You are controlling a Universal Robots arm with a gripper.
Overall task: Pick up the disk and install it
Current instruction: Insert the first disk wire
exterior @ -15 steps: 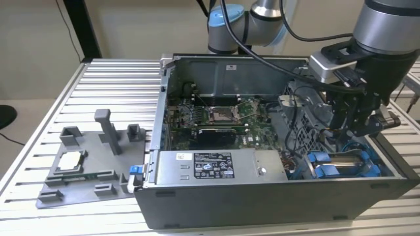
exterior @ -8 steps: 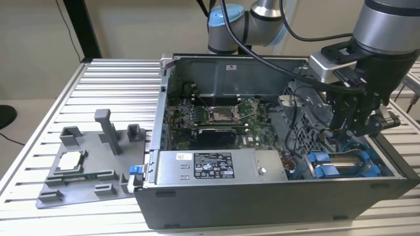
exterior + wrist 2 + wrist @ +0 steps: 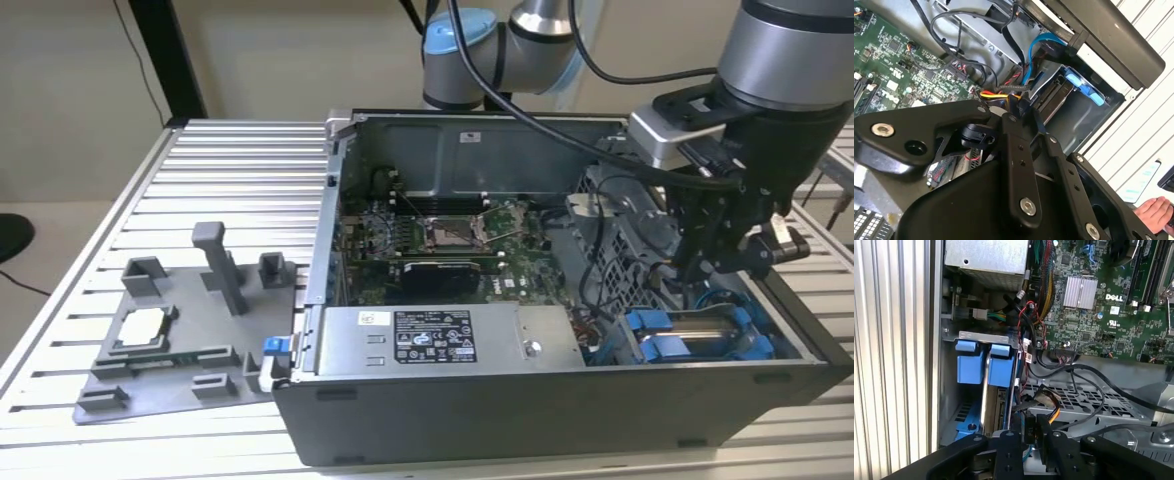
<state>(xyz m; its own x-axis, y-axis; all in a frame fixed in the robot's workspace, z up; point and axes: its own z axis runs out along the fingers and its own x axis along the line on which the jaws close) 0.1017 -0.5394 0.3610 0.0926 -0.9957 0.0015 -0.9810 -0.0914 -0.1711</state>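
Black hand point(image 3: 1031, 436) points straight down | clamped on cable plug point(image 3: 1030, 426) | disk point(image 3: 697, 328) just below

arm point(image 3: 787, 60) vert, pointing down | tool point(image 3: 1031, 437) clamped on cable plug point(image 3: 1030, 422)

Smooth blue plastic frame on the disk point(image 3: 1001, 371)

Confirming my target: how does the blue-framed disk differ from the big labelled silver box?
The disk sits in a blue frame in a corner of the case, no label showing; the silver box lies unframed along the near wall, label up. The silver box is clearly larger. Both are silver metal.
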